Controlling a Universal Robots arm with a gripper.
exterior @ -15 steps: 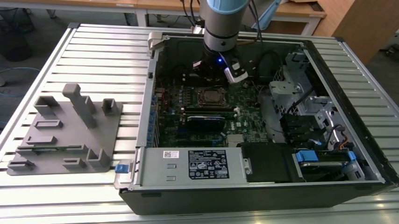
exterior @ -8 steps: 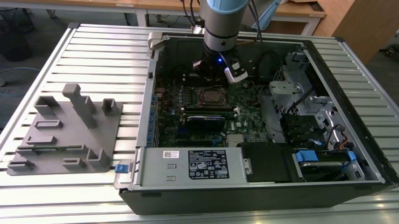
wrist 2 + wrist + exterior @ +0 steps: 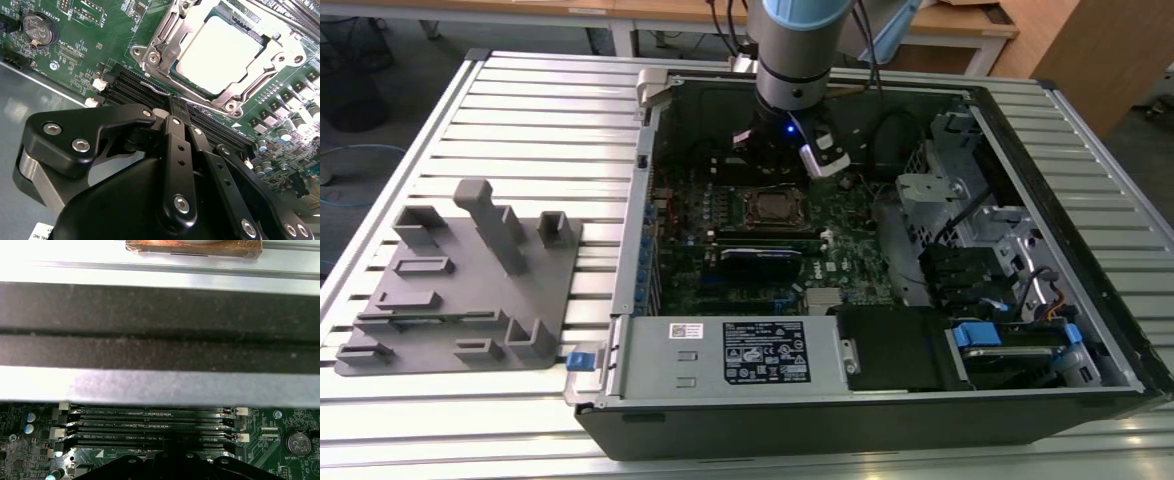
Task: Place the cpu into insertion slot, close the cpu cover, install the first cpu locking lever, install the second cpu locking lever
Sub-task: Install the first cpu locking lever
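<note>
Claw (image 3: 172,102) clenched, both black fingers pressed together with nothing between them, tips down at the edge of the black memory slots (image 3: 131,87) on the green circuit board (image 3: 75,35). Just beyond the tips, across those slots, lies the insertion slot (image 3: 152,50) with the cpu (image 3: 220,55) seated in it, pale metal top showing through the window of the cpu cover (image 3: 272,47), which lies flat over it. Coin battery (image 3: 36,30) sits on the board off to one side of the claw, well apart from the socket. First wrist view has the same memory slots directly ahead of the claw (image 3: 172,452). Exterior view: arm (image 3: 794,60) reaches down into an open computer case (image 3: 1067,250) on a slatted metal table (image 3: 520,110); grey fixture (image 3: 467,280) stands outside the case toward the exterior view's left.
</note>
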